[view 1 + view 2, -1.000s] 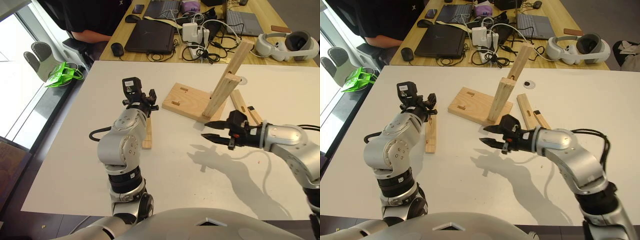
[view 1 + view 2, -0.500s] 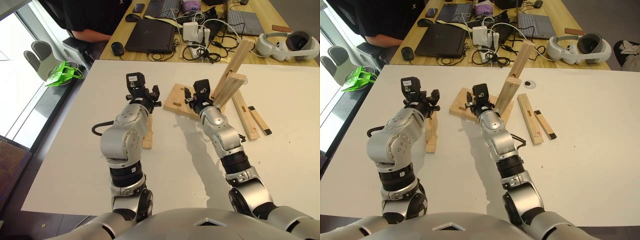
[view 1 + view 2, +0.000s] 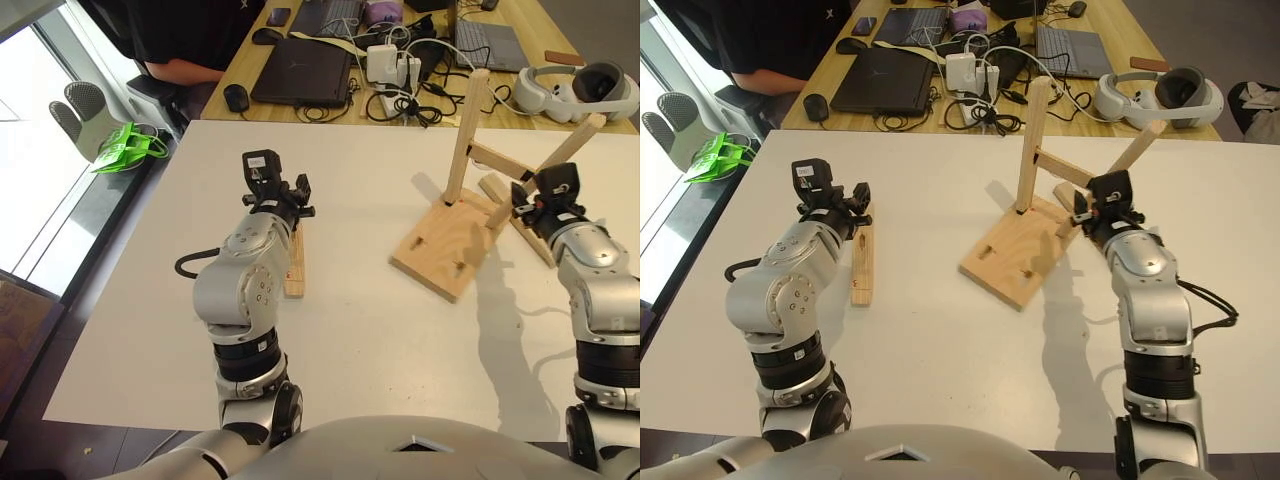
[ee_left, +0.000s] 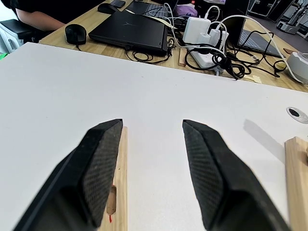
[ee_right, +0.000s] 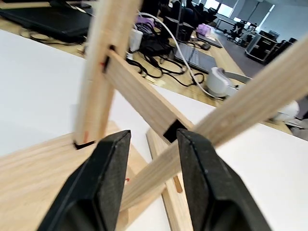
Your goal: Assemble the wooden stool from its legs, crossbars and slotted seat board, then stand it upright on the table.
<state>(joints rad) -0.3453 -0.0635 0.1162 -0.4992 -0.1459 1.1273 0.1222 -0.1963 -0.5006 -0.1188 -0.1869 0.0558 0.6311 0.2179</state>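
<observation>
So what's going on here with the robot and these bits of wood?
The robot is partway through assembling a wooden stool. The seat board lies flat on the table with an upright leg in a slot; a crossbar joins it to a second, leaning leg, which the right gripper grips. The left gripper hovers open over a loose wooden piece lying on the table.

Head pair overlooking shared table (image 3: 380, 340), wrist cameras close-up

Wide open over bare table (image 3: 360, 330) between loose leg (image 3: 294, 268) and seat board (image 3: 447, 250); farther right, barred by upright leg (image 3: 465, 140), crossbar (image 3: 498, 158), slanted leg (image 3: 580, 135), gaps apparently narrow.
</observation>
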